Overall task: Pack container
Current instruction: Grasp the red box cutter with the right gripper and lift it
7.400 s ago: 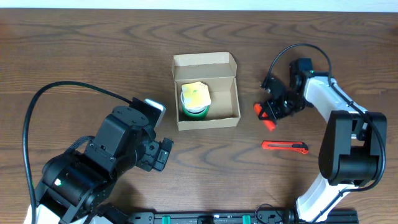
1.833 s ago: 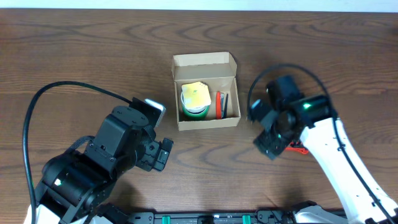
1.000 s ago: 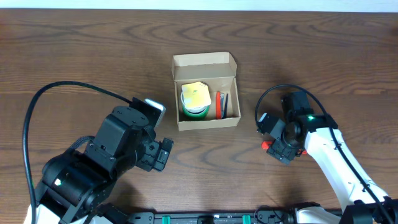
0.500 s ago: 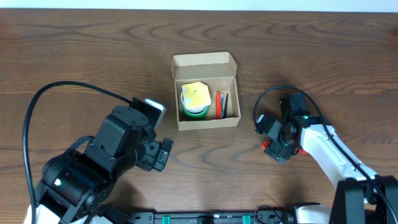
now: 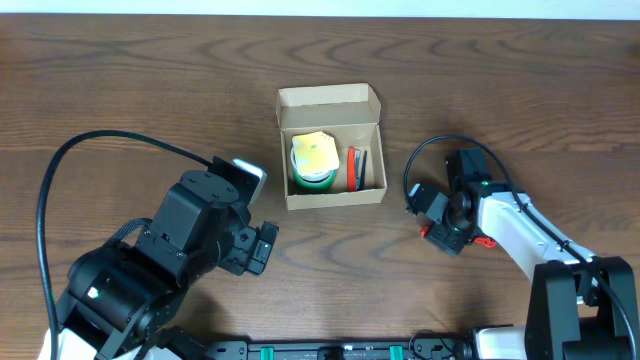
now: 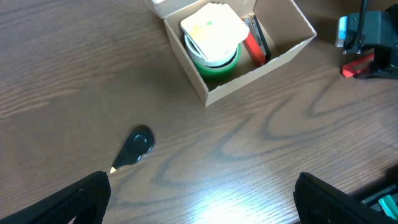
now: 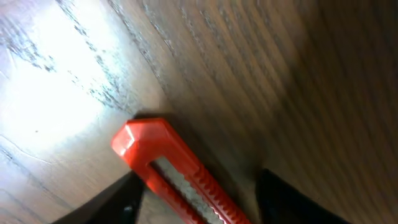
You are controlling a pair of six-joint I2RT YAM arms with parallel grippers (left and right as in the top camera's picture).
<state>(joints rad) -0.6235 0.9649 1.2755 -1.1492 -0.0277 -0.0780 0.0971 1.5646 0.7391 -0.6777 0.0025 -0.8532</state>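
Tan cardboard box sits near the middle of the wooden worktop, its flap lid folded open at the far side. Inside on the left is a green roll of tape with a pale yellow pad on top. Beside them on the right stand a slim red piece and a dark one, too small to tell apart further.

Right of the box, the right gripper is low over a red utility knife. Its fingers are spread on either side of the handle and not closed on it.

At the near left, the left gripper hangs above bare wood, spread wide and holding nothing. A small dark object lies on the wood below it.
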